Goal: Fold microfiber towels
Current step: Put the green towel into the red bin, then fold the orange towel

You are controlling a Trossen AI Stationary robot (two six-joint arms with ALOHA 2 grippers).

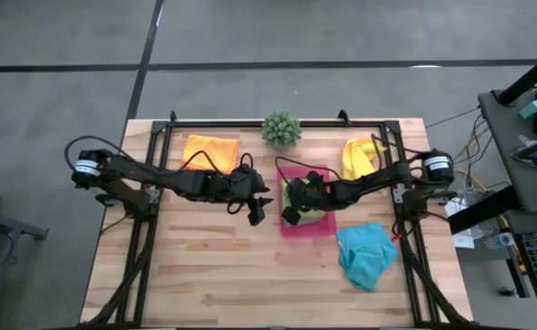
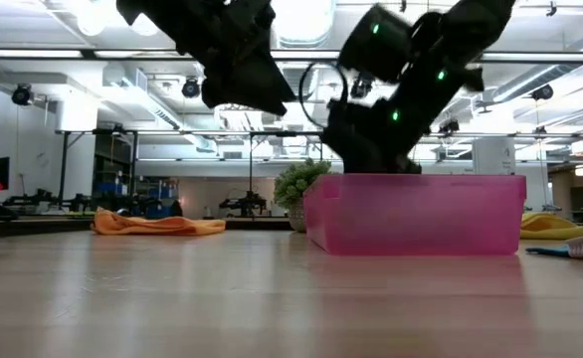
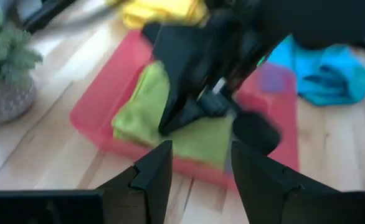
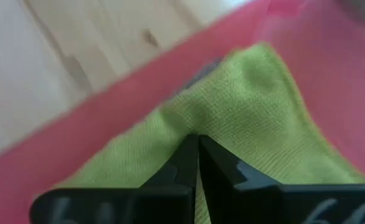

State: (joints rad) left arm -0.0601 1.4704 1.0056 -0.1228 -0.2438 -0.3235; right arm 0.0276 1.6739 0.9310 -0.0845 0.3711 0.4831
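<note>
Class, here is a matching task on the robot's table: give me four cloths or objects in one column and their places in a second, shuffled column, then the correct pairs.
Things
1. lime green microfiber towel
2. orange microfiber towel
3. turquoise blue microfiber towel
4. small spiky green potted plant

Places
A. at the table's far edge, in the middle
B. inside the pink rectangular plastic tray, under the right end effector
C. on the bare wood near the far left corner
D. on the bare wood right of the tray, nearer the front

Pairs: 1-B, 2-C, 3-D, 4-A
</note>
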